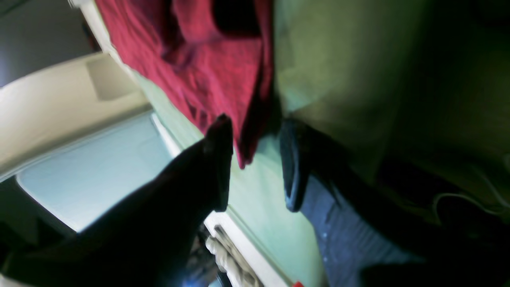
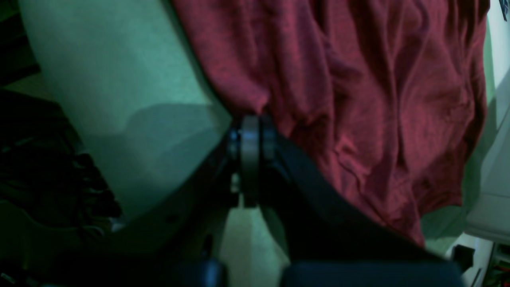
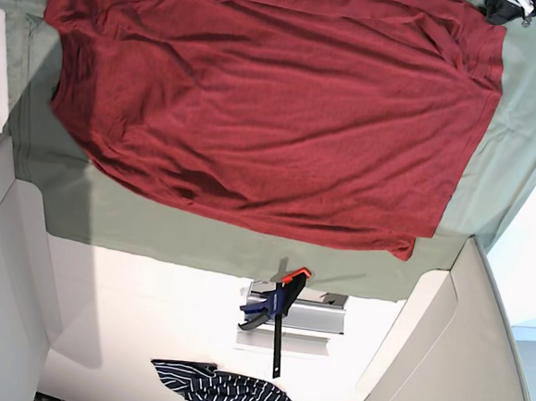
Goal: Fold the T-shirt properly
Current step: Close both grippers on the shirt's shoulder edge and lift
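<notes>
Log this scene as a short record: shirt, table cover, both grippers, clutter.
shirt: red T-shirt, spread out, not yet folded
surface: green cloth beneath it
left gripper: open, a shirt corner between its fingers
right gripper: jaws together at the shirt's edge; grip on fabric unclear
clutter: clamp at the green cloth's edge, striped cloth off the green cloth

T-shirt (image 3: 266,107) covering most of table (image 3: 136,223), bare strip near clamp (image 3: 278,304), striped cloth (image 3: 225,392) beyond
</notes>
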Controlling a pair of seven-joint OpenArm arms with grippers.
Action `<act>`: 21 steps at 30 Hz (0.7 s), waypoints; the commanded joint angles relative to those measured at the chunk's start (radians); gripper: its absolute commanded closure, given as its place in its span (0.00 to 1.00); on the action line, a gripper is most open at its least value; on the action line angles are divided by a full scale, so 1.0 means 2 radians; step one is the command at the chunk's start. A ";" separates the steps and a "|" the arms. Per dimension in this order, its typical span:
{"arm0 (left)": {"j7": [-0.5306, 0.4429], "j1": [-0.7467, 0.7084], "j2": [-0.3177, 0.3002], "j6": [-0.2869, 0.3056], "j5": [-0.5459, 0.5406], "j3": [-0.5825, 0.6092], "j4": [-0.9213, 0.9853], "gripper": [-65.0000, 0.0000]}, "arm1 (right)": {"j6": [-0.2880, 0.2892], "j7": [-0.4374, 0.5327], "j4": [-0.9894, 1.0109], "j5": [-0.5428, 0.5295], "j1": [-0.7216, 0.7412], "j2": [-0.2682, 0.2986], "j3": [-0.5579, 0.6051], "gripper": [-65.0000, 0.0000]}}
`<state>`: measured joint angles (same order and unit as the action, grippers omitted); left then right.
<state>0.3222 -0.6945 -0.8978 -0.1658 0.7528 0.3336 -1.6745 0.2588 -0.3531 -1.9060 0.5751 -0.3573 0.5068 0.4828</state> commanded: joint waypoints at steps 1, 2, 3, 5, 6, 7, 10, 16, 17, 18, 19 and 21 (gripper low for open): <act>0.008 0.007 -0.010 -0.011 0.005 -0.002 -0.004 0.63 | -0.004 0.006 -0.007 0.000 0.001 0.004 -0.001 1.00; 0.009 0.008 -0.010 -0.011 0.005 -0.002 -0.004 0.63 | -0.004 0.006 -0.007 0.000 0.001 0.004 -0.001 1.00; 0.009 0.010 -0.011 -0.011 0.005 -0.003 -0.004 0.63 | -0.004 0.006 -0.007 0.000 0.001 0.004 -0.001 1.00; 0.012 0.009 -0.017 -0.011 0.004 -0.003 -0.004 0.63 | -0.004 0.006 -0.007 0.000 0.001 0.004 -0.001 1.00; 0.017 0.009 -0.021 -0.011 0.005 -0.003 -0.004 0.63 | -0.004 0.006 -0.007 0.000 0.001 0.004 -0.001 1.00; 0.023 0.009 -0.026 -0.012 0.005 -0.003 -0.004 0.63 | -0.004 0.006 -0.007 0.000 0.001 0.004 -0.001 1.00; 0.026 0.009 -0.040 -0.017 0.003 -0.003 -0.004 0.63 | -0.004 0.006 -0.007 0.000 0.001 0.004 -0.001 1.00; 0.024 0.010 -0.044 -0.016 0.003 -0.003 -0.004 0.64 | -0.004 0.006 -0.007 0.000 0.001 0.004 -0.001 1.00; 0.024 0.009 -0.044 -0.016 0.003 -0.003 -0.004 0.67 | -0.004 0.006 -0.007 0.000 0.001 0.004 -0.001 1.00; 0.024 0.010 -0.044 -0.016 0.003 -0.003 -0.004 0.68 | -0.004 0.006 -0.007 0.000 0.001 0.004 -0.001 1.00; 0.024 0.010 -0.044 -0.016 0.002 -0.003 -0.004 0.69 | -0.004 0.006 -0.007 0.000 0.001 0.004 -0.001 1.00; 0.020 0.009 -0.044 -0.016 -0.006 -0.003 -0.004 0.70 | -0.004 0.006 -0.007 0.000 0.001 0.004 -0.001 1.00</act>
<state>0.3656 -0.6727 -0.9668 -0.1795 0.7311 0.3336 -1.6741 0.2588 -0.3531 -1.9060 0.5751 -0.3573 0.5068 0.4828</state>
